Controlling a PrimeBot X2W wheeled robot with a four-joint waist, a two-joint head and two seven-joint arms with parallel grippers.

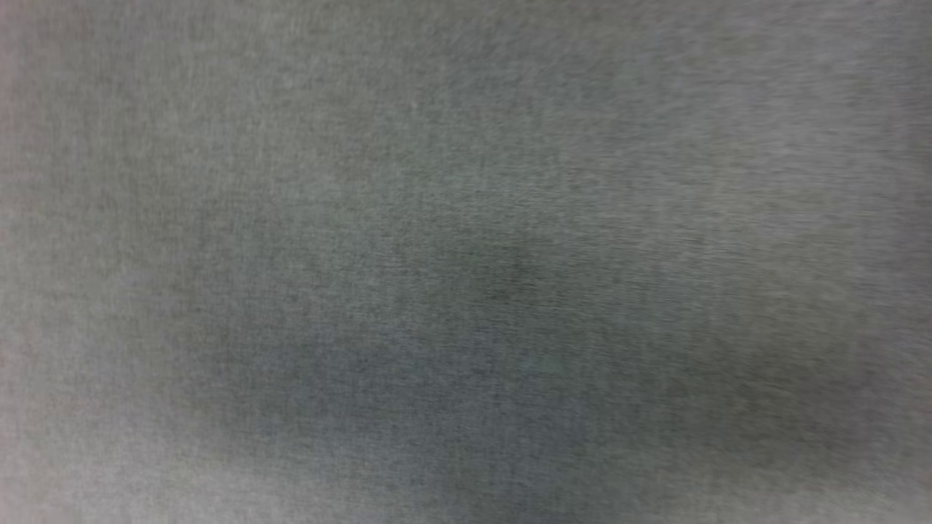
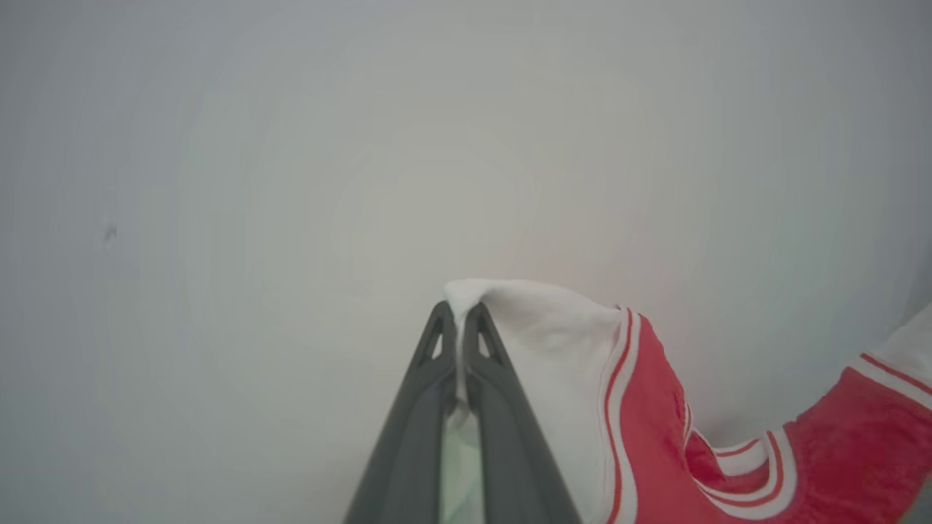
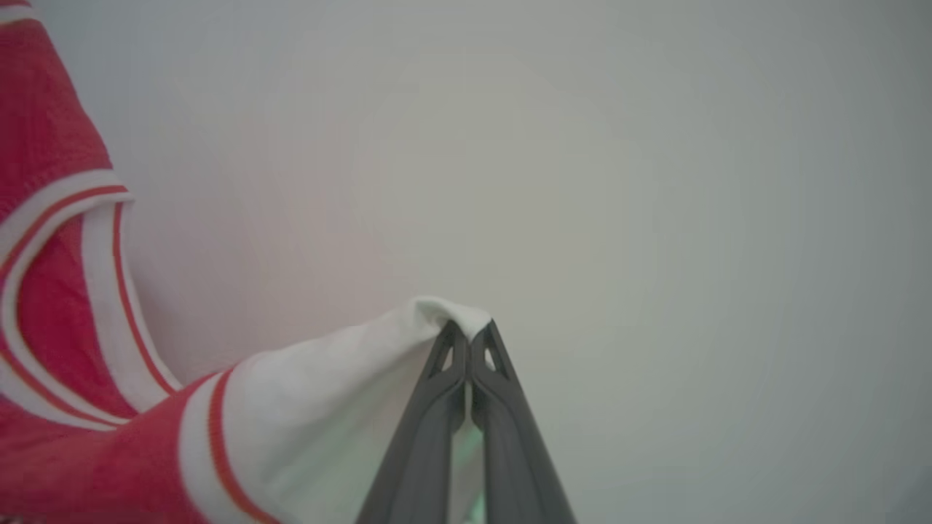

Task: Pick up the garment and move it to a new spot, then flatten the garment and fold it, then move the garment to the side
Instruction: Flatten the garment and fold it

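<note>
Tightly closed, the left claw [image 2: 460, 309] pinches a white fold of the red basketball jersey with white panels and red-and-white striped trim [image 2: 659, 415], whose cloth drapes away toward that view's lower right. The right claw [image 3: 470, 331] is likewise clamped on a white edge of the same jersey, the red body trailing off to its own view's lower left. Behind both spreads a plain pale grey surface [image 2: 291, 145], while the head view gives a blurred grey weave [image 1: 466, 218].

1 garment [image 2: 655, 407]; 1 L gripper [image 2: 460, 311], 1 R gripper [image 3: 468, 331].
</note>
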